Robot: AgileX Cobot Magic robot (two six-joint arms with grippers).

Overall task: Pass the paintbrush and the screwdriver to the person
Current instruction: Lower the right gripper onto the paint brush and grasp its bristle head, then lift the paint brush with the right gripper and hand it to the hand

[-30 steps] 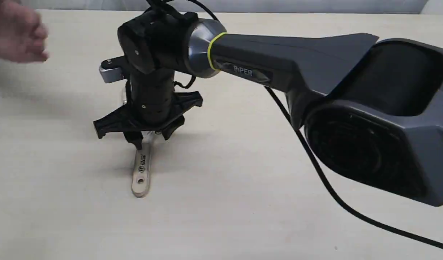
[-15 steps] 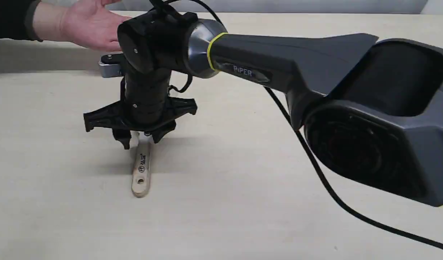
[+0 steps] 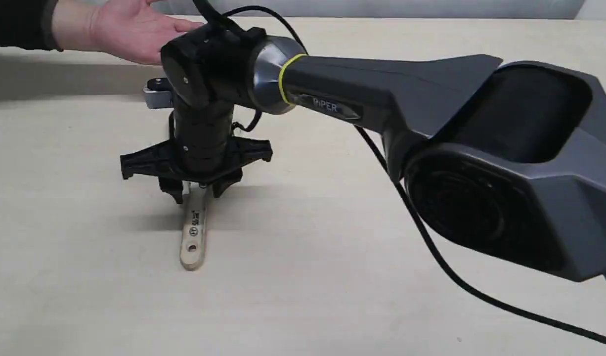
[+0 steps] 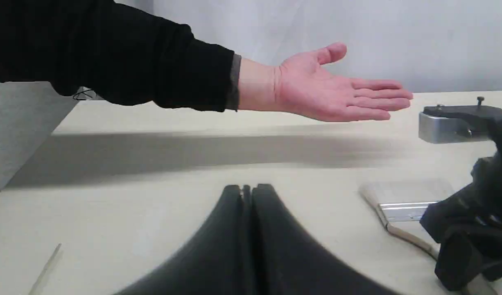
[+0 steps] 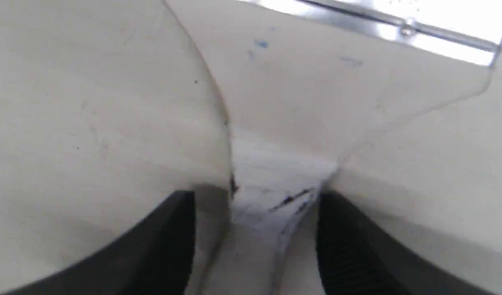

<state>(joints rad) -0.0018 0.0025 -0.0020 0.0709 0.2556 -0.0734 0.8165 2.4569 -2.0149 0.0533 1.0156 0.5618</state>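
**Jaws astride the brush handle, open palm waiting far-left**

Towards the far-left corner of the worktop [image 3: 332,296], the person [image 3: 120,32] holds a bare hand flat and palm-up above the surface, fingers reaching towards the middle. The left gripper [image 4: 247,188] is raised near the left edge with its jaws pressed together on nothing, well apart from any tool.

Further right, near the middle, the paintbrush [image 3: 193,232] lies flat. Its long axis runs from far edge to near edge. The holed handle end points at the near edge; the ferrule [image 4: 402,211] and bristles [image 4: 402,190] point at the far edge, roughly towards the waiting palm.

The right gripper [image 3: 196,194] stands straight down over the narrow neck of the handle, just behind the ferrule. Its jaws are parted narrowly and set across the handle at right angles, one finger on each side. In the right wrist view one finger looks to be touching the wood and the other shows a small gap, so I judge the grip not yet closed.

The right arm [image 3: 382,89] reaches in from the right edge and is clearly the nearer one; the carry to the palm would go far and left
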